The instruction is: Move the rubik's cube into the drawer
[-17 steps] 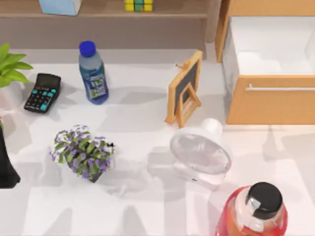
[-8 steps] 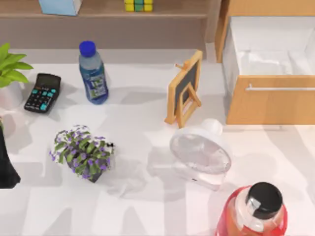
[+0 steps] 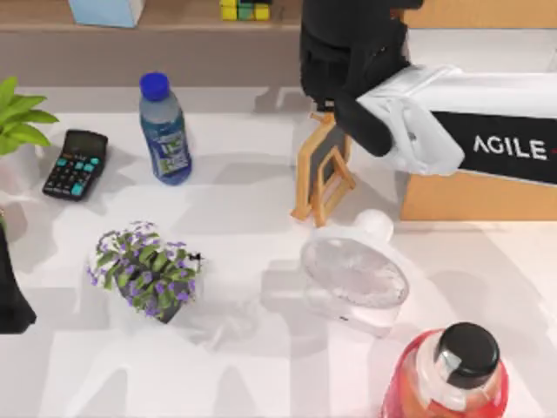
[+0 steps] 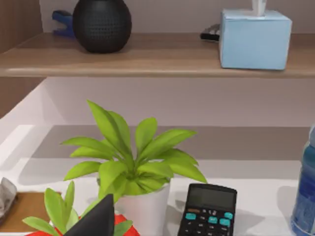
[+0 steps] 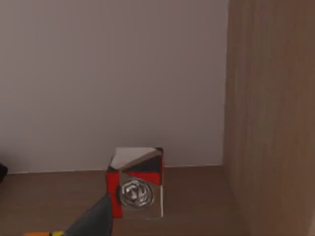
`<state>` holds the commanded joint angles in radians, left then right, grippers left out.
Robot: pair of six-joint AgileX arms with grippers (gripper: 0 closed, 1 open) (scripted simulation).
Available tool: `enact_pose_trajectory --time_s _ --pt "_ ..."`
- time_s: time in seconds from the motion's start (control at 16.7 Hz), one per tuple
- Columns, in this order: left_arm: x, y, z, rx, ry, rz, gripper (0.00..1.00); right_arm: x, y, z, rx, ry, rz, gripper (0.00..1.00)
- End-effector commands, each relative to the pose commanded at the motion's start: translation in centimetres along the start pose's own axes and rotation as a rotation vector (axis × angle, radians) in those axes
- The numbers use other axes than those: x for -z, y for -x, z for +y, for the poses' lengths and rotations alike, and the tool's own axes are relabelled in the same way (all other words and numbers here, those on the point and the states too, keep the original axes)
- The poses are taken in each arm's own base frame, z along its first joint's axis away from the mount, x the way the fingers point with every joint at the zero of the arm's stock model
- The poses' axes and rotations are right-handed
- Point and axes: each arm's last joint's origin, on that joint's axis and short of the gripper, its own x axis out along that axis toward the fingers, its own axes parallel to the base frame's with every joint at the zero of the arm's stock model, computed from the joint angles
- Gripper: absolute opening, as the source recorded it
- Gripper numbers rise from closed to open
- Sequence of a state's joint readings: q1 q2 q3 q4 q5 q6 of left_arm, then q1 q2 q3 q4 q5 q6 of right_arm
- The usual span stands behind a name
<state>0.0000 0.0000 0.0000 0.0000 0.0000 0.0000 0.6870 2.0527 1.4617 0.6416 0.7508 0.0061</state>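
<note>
Light matt wood on the drawer; glossy plastic squares on the rubik's cube.

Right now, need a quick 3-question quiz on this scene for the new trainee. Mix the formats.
1. True or false: the rubik's cube already lies in the drawer.
2. In the top view, what stands between the calculator and the small chalkboard? A) water bottle B) fan C) red bottle
3. Fill in: the arm stretched across the drawer toward the shelf is the ___ arm.

Key: 1. False, the rubik's cube sits on the shelf. 2. A. 3. right.
</note>
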Motion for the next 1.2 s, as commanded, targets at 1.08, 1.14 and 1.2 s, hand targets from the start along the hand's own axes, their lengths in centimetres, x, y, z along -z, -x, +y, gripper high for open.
enact_pose_trajectory --time_s 1.08,1.14,1.2 --pt "0.0 0.0 0.0 0.000 0.000 0.000 1.00 9.8 -2.4 7.9 -0.030 0.028 0.046 1.00" --pt "0.0 0.0 0.0 0.000 0.000 0.000 1.00 9.7 -3.1 7.9 -0.030 0.029 0.046 1.00" --pt "0.0 0.0 0.0 0.000 0.000 0.000 1.00 9.7 -3.7 7.9 -0.030 0.029 0.046 1.00"
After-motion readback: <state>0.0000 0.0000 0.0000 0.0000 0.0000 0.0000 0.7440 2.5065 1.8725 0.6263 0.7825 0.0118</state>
